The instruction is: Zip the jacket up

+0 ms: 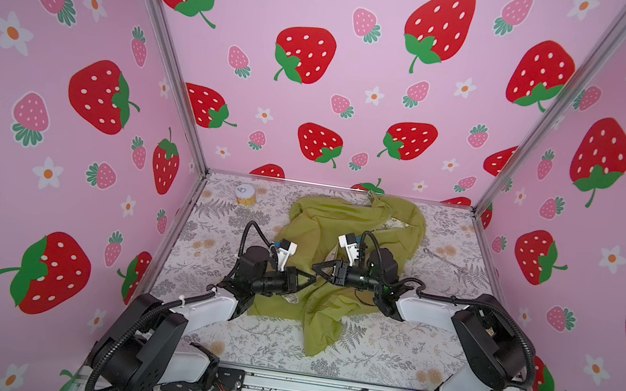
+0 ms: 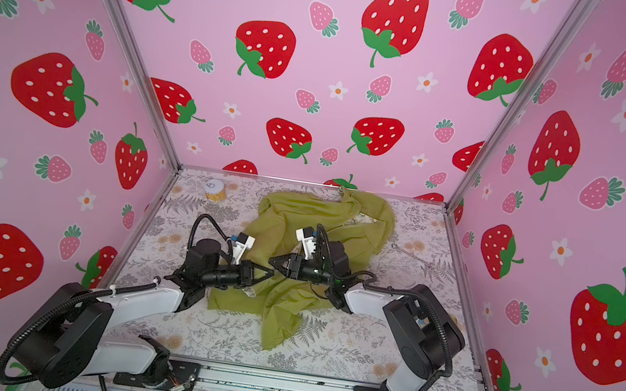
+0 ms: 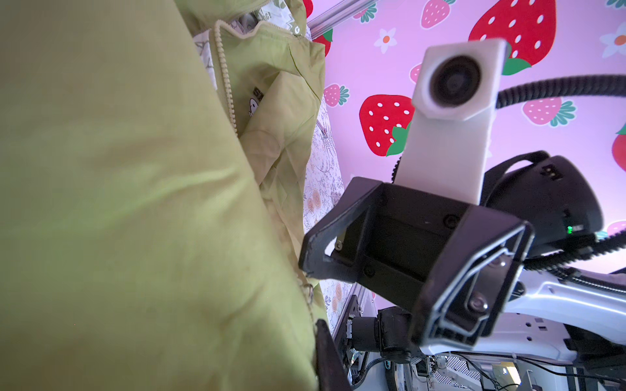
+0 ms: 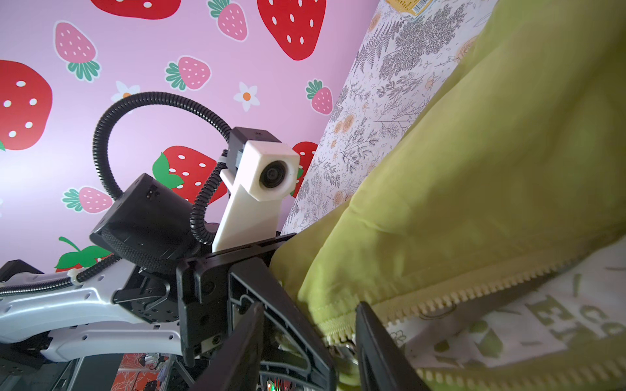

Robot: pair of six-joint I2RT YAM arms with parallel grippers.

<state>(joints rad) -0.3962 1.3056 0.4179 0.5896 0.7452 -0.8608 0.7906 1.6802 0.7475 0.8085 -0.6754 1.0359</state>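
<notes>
Lying crumpled in the middle of the table [image 1: 406,345], toward the back wall, the jacket [image 1: 340,226] is not zipped: its front is apart, and the cream lining [image 4: 508,325] shows beside the zipper [image 4: 474,294] teeth. Both arms meet tip to tip at the lower front edge, I think because the zipper starts there. The left gripper [image 1: 311,277] is closed on the hem, probably to hold the cloth tight for the other arm. The right gripper [image 1: 316,267] has its jaws partly apart around the zipper's bottom end, where a silver pull [image 4: 345,352] sits. Whether it touches the pull I cannot tell, as the view is too close. Loose folds under both wrists may drag. A small jar [image 1: 245,194] stands at the back left and a thin stick [image 1: 444,261] lies right of the jacket, both well apart from the work.
</notes>
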